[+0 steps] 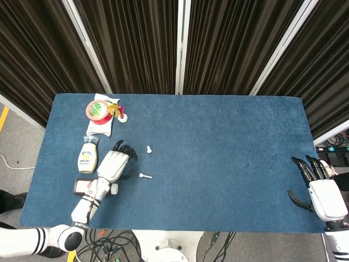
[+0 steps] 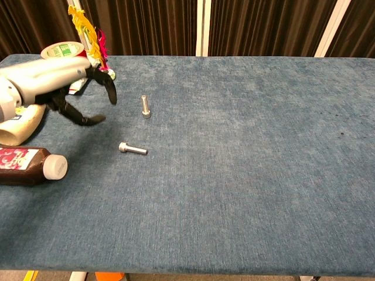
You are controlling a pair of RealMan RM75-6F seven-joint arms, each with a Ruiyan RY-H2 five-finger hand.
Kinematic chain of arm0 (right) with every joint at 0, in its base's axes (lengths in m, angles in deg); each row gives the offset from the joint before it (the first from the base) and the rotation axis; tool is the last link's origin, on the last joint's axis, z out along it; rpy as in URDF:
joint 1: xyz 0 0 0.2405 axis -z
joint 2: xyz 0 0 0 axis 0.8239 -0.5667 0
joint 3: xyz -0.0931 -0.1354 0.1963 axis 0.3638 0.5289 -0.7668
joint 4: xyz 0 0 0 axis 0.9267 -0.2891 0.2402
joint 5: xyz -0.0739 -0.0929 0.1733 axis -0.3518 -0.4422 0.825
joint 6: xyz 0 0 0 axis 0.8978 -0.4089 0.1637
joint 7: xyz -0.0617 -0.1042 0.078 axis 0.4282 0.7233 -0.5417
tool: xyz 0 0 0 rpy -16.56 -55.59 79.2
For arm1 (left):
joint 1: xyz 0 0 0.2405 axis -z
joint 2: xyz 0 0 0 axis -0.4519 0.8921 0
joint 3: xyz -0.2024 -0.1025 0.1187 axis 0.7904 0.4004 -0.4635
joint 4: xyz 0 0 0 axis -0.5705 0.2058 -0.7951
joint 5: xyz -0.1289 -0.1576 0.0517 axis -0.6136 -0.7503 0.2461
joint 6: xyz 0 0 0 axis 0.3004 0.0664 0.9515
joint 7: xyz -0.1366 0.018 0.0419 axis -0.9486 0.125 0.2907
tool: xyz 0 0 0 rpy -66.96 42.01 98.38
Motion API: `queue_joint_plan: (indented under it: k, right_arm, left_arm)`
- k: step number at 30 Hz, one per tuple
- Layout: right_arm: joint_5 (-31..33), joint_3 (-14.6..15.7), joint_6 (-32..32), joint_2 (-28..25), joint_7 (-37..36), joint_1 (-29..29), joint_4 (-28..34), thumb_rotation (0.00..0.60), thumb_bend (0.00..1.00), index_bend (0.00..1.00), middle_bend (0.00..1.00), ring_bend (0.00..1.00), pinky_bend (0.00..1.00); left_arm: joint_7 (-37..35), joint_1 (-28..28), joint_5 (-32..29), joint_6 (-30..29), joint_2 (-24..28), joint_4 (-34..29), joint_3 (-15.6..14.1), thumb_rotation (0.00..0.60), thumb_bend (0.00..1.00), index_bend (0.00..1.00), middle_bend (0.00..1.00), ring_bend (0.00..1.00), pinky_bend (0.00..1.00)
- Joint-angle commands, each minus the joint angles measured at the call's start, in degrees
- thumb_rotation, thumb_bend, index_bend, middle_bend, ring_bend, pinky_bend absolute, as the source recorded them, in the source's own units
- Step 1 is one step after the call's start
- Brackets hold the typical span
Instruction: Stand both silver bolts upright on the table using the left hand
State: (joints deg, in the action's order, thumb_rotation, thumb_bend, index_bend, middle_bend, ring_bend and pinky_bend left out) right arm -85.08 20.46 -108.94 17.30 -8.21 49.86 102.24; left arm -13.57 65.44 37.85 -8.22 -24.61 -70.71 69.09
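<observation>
A: How many bolts?
B: Two. One bolt (image 2: pixel 145 107) stands upright on the table (image 2: pixel 246 152); the other bolt (image 2: pixel 132 148) lies flat, nearer the front edge.
A: The hands?
B: Left hand (image 2: pixel 70 88) hangs beside them, fingers spread and curved, holding nothing. Right hand (image 1: pixel 316 188) sits at the far right edge, fingers apart, empty.
A: Anything else?
B: Two bottles (image 2: pixel 32 165), one tape roll (image 1: pixel 97 109).

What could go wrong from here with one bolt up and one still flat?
1. The standing bolt sits close to the lying bolt; the left hand could topple it while reaching in.
2. The lying bolt is small and flat on the blue table, so it may slip or roll when pinched.
3. The dark bottle crowds the approach.
</observation>
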Motion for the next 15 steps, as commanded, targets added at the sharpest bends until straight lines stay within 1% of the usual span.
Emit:
queue_joint_plan:
  k: [1,6,15]
  right_arm:
    - [0.09,0.04,-0.09,-0.02,-0.05,0.08,-0.04,0.600,0.22,0.04,0.14,0.00,0.00]
    - [0.45,0.17,-0.14,-0.06,-0.13,0.30,-0.14,0.600,0.22,0.04,0.14,0.00,0.00]
    - [0.69,0.22,0.13,-0.13,0.15,0.21,0.05,0.600,0.22,0.04,0.14,0.00,0.00]
  left_arm:
    - [2.12,0.37,-0.82,0.84,-1.76,0.16,-0.45,0.600,0.33,0.41,0.29,0.17,0.00]
    - [5.26,1.22,-1.47,1.55,-3.36,-0.25,-0.67,0.600,0.33,0.43,0.29,0.17,0.03]
    - [11.12,2.68,-3.09,1.84,-6.79,1.47,-0.77,0.600,0.33,0.43,0.29,0.17,0.03]
